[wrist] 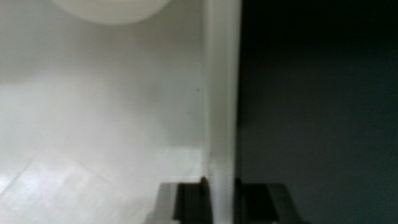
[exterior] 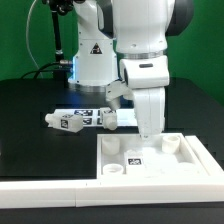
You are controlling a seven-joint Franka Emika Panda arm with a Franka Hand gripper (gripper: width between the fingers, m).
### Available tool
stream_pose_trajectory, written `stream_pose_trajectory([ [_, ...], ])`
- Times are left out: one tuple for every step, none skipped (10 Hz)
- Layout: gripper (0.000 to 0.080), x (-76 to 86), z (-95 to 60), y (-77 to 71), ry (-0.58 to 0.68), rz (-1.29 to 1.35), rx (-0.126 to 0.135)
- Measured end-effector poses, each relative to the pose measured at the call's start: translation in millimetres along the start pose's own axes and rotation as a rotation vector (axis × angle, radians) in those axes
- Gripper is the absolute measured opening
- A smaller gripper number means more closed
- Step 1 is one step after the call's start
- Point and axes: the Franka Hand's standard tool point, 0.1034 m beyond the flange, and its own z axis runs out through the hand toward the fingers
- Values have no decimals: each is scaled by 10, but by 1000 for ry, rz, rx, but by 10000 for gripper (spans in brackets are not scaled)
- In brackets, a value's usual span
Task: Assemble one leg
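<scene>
Leg [exterior: 72, 121], as I read it, lies on the black table [exterior: 30, 110] behind the tray [exterior: 190, 165], on the exterior view's left of the gripper [exterior: 148, 130] and not held. I judge the gripper is at the tray's back edge, squaring it before any pick; next I'd open there. Only the wrist view shows the jaws closed, with the tray's edge running between the pads [wrist: 189, 203]; whether it is pinched I can't tell.

Bright overhead light; wrist view blurred (glare).
</scene>
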Motion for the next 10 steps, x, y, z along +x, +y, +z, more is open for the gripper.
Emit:
stream_pose_trajectory([
  [54,-7,-2,9,1,-20,-5],
  [54,-6,0,12,7,-50,-13],
  [54,35,2,12,10,-42,-13],
  [54,40,3,14,9,-25,-10],
  [54,33,4,14,12,-42,-14],
  [54,23,3,11,16,-44,-17],
  [54,23,3,10,15,-37,-17],
  [54,17,8,10,15,-36,-16],
  [264,13,9,10,15,-35,-16],
  [264,12,-8,13,14,-21,-18],
])
